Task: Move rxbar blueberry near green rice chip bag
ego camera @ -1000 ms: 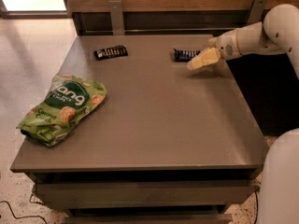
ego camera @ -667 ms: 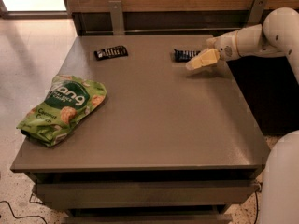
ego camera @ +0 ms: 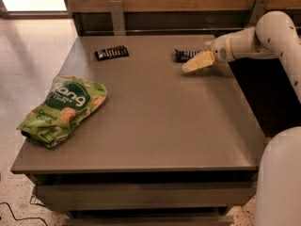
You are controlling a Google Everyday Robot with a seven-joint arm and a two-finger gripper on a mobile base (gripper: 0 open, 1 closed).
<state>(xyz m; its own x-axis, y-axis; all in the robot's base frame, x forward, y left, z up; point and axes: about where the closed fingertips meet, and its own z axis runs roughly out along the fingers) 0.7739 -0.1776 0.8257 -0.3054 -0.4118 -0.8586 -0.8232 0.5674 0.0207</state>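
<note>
Gripper at rxbar blueberry; it's open, not gripping. Light, flat, slick wrapper: I'd pinch its long edges.

Office-like, terrazzo floor, jaws over grey table

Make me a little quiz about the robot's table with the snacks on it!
1. True or false: the green bag lies at the table's far right corner.
2. What is the gripper closest to? A) the green bag B) the blue bar C) the table's near edge
3. Fill in: the black bar and the blue bar both lie near the table's ____ edge.

Key
1. False: it lies near the front left corner.
2. B: the gripper is at the far right, at the blue bar's end.
3. Far.
</note>
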